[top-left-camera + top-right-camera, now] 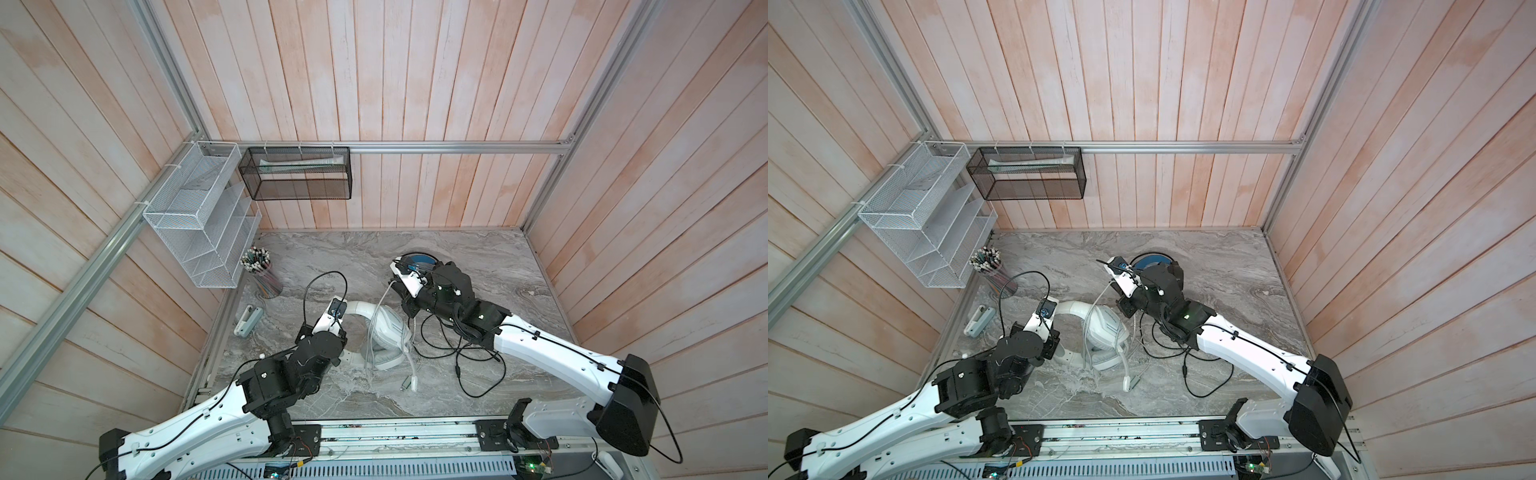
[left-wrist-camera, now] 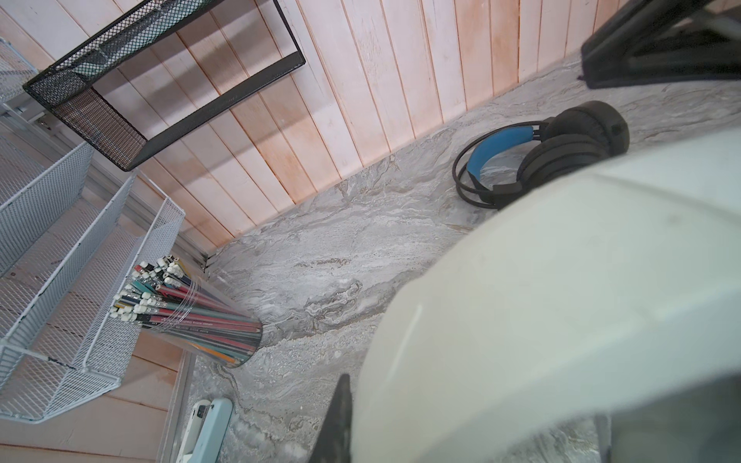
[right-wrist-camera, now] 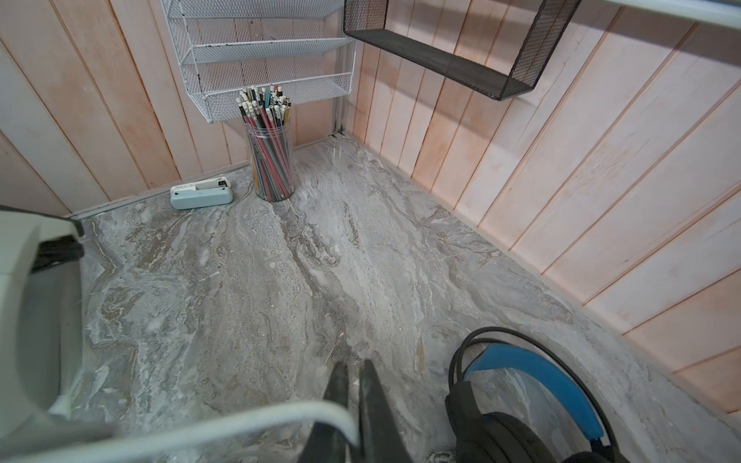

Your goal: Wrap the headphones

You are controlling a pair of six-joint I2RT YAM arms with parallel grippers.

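Observation:
The white headphones (image 1: 386, 332) lie mid-table, earcups toward the right. My left gripper (image 1: 340, 305) is shut on their headband (image 2: 561, 300), which fills much of the left wrist view; one dark finger (image 2: 339, 421) shows beside it. Their grey-white cable (image 1: 380, 309) rises from the earcup to my right gripper (image 3: 353, 366), which is shut on it, the cable (image 3: 240, 421) running in between the narrow jaws. The black headphones (image 3: 533, 385) with a blue-lined headband (image 1: 419, 259) sit just behind the right gripper. Their black cable (image 1: 469, 365) sprawls in loops under the right arm.
A clear cup of pencils (image 1: 264, 274) and a pale blue stapler (image 1: 248, 320) stand at the table's left side. A white wire rack (image 1: 199, 224) and a black mesh basket (image 1: 299, 174) hang on the walls. A white plug end (image 1: 413, 378) lies near the front.

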